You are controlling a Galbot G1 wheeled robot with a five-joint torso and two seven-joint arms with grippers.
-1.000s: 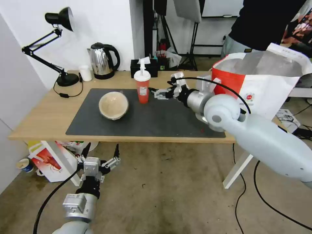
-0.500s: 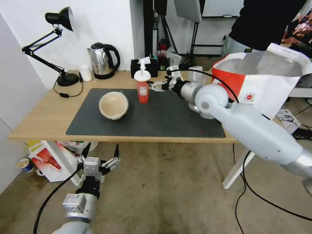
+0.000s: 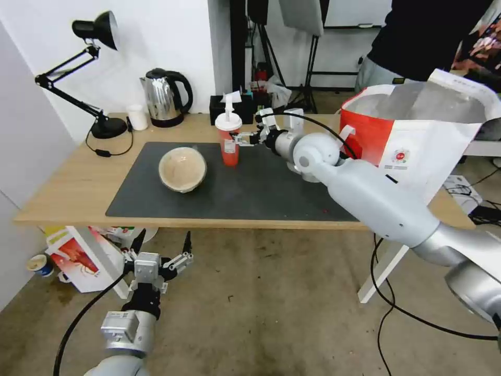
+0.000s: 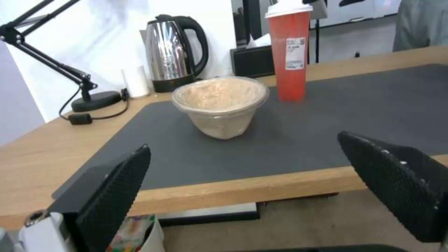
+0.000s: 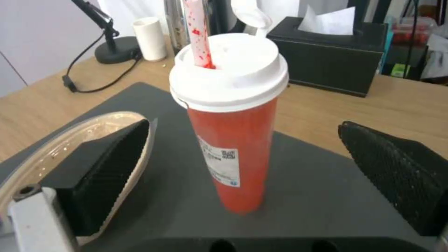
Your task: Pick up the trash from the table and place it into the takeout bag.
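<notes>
Head view high, wrist views low, sharing red cup (image 3: 228, 140)

Right arm swung further across the mat toward the back-left; right gripper (image 3: 241, 139) moved from well right of the cup (image 3: 228, 140) to right beside it, fingers spread on either side, probably not touching yet. Elbow now covers more of the mat (image 3: 261, 193).

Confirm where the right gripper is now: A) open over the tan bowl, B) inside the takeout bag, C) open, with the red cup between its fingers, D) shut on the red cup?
C: the right gripper is open, fingers apart on either side of the red cup, not touching it.
</notes>
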